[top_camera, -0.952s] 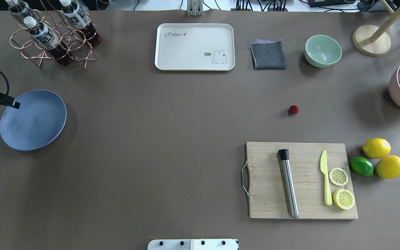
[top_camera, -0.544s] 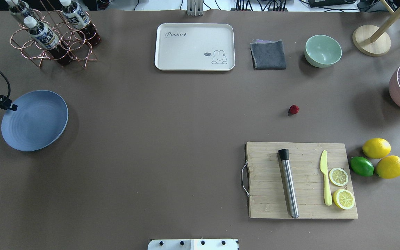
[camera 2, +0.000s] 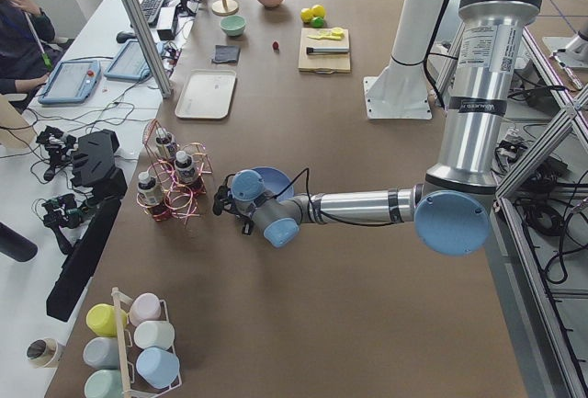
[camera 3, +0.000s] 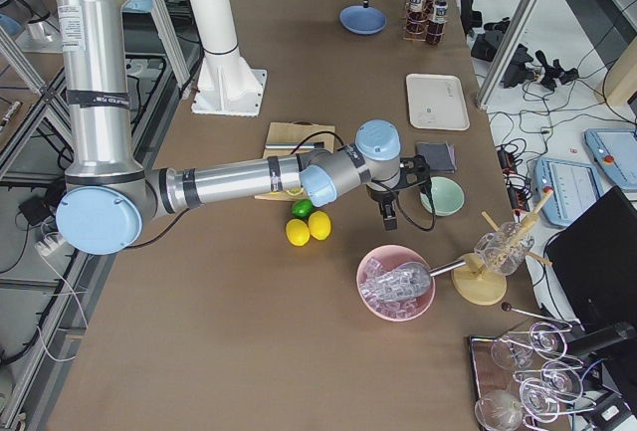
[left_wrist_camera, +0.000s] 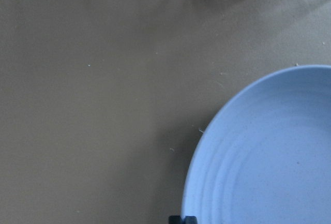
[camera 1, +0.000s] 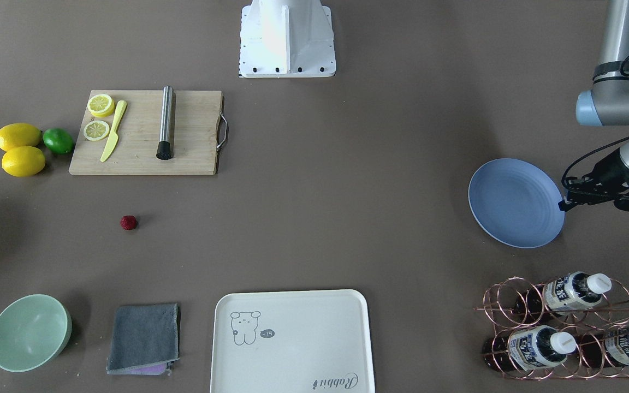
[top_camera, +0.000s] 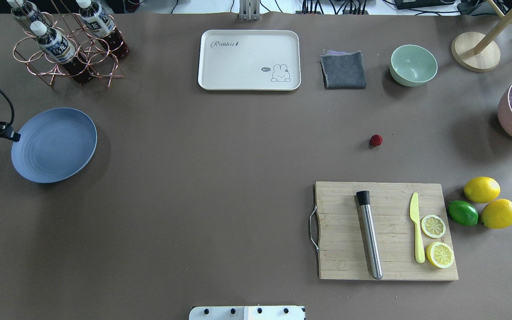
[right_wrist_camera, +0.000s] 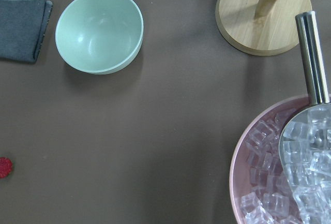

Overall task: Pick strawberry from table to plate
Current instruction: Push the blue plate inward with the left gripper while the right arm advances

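The strawberry (top_camera: 376, 140), small and dark red, lies alone on the table (top_camera: 220, 178) right of centre, also seen in the front view (camera 1: 128, 222) and at the left edge of the right wrist view (right_wrist_camera: 4, 167). Far to the left is the blue plate (top_camera: 56, 146). My left gripper (top_camera: 15, 137) is shut on its left rim; the left wrist view shows the fingertips (left_wrist_camera: 177, 220) pinched at the plate's edge (left_wrist_camera: 269, 162). My right gripper (camera 3: 386, 220) hangs near the pink ice bowl, well away from the strawberry. It is wide open.
A wooden cutting board (top_camera: 340, 266) with a muddler, knife and lemon slices lies in front of the strawberry, with two lemons (top_camera: 482, 189) and a lime beside it. Behind it are a mint bowl (top_camera: 413, 65), grey cloth (top_camera: 343, 70) and cream tray (top_camera: 249, 60). A bottle rack (top_camera: 67, 49) stands behind the plate.
The plate has swung to the right and toward the far side of the table, pivoting at the rim held by my left gripper, which barely shifted. The strawberry has not moved.
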Available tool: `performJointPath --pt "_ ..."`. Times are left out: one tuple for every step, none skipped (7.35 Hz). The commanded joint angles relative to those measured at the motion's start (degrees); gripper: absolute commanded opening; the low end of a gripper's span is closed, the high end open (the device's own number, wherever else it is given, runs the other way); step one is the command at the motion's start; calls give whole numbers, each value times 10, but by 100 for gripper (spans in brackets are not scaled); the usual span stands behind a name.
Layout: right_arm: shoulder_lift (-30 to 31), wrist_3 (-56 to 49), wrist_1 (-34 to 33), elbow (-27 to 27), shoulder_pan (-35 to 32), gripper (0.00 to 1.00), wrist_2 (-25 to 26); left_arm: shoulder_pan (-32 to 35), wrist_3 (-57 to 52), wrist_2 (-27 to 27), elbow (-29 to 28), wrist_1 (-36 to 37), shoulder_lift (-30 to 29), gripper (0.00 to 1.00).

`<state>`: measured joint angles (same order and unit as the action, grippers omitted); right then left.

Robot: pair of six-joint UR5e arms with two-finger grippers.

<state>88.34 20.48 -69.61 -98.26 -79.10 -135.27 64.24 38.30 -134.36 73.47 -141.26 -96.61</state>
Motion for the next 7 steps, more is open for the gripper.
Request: performJointPath --pt "1 0 0 1 0 100 0 1 5 0 4 0 -5 0" --pt "0 0 0 1 0 100 0 2 35 -1 6 0 -16 0" --pt "0 0 0 1 0 100 0 2 54 -19 10 -1 -27 0" --pt "0 0 0 1 0 100 -1 1 73 -27 23 -2 -32 0" --pt "0 0 0 2 0 100 -1 0 98 -28 41 -2 -37 0" --pt "-3 0 -1 2 0 100 0 -7 127 -34 54 -2 -45 0" --pt "-5 0 -2 2 0 100 0 -31 189 -34 82 -5 -55 0"
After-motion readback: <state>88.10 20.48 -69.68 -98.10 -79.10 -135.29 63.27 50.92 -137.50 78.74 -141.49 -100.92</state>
